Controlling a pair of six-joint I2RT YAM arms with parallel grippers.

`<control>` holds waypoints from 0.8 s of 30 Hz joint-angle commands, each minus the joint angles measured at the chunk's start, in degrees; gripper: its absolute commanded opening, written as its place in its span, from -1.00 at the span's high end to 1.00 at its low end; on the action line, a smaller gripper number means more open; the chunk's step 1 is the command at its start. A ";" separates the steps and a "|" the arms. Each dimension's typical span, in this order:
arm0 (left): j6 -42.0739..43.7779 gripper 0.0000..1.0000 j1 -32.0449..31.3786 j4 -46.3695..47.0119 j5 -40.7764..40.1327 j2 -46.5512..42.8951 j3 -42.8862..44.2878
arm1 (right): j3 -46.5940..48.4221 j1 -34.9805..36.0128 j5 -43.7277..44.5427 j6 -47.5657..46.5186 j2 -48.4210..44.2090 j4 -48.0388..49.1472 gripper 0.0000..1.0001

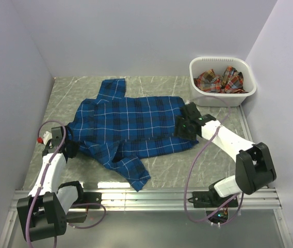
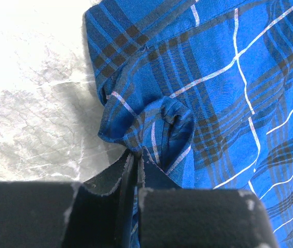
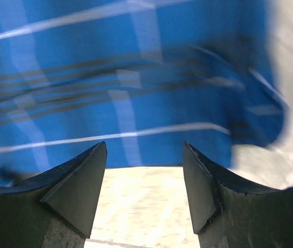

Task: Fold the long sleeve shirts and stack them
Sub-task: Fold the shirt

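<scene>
Folding barely begun: left gripper (image 2: 136,157) pinches blue shirt (image 1: 136,124) at 9 o'clock; right gripper (image 3: 144,149) gapes empty; red shirt (image 1: 220,81) waits, 1 o'clock.

No readable text, label, brand or number shows anywhere.

A grey marbled table (image 1: 162,165) carries the blue shirt (image 1: 136,124) spread out and a white basket (image 1: 224,97) at its far right corner.
</scene>
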 commanded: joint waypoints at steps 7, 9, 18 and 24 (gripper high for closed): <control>-0.26 0.81 0.20 0.18 -0.01 0.80 -0.25 | -6.57 -8.56 2.27 3.99 -0.22 9.05 -0.24; -0.35 0.81 0.20 0.01 0.25 1.16 -0.60 | -7.27 -9.45 1.74 4.17 0.92 10.63 -0.22; -0.96 0.83 0.81 -3.68 0.34 3.79 0.45 | -9.64 -12.87 0.69 4.08 6.03 12.14 -0.09; -0.26 0.90 3.71 -4.38 2.10 7.48 1.06 | -11.40 -16.56 -2.21 3.90 5.77 12.84 0.83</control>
